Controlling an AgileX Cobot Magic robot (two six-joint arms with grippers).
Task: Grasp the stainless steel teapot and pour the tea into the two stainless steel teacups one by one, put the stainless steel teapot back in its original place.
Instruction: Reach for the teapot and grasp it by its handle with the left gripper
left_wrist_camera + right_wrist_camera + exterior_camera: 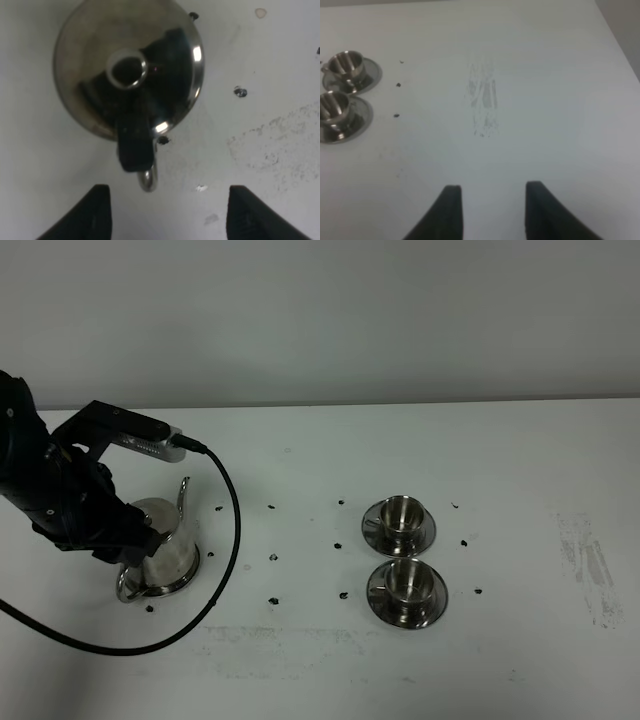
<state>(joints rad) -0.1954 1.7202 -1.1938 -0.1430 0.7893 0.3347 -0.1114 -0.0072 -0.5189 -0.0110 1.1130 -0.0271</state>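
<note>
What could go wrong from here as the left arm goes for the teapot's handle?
1. The left gripper is open with the thin loop handle ahead of its fingers; closing early or off-centre could miss it or nudge the teapot.
2. The two teacups sit close together, so pouring into one may splash the other.

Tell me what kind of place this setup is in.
Probably a robot lab test bench, not a kitchen: a bare white table with small black position marks around the teapot and two teacups, against a plain blank wall.
</note>
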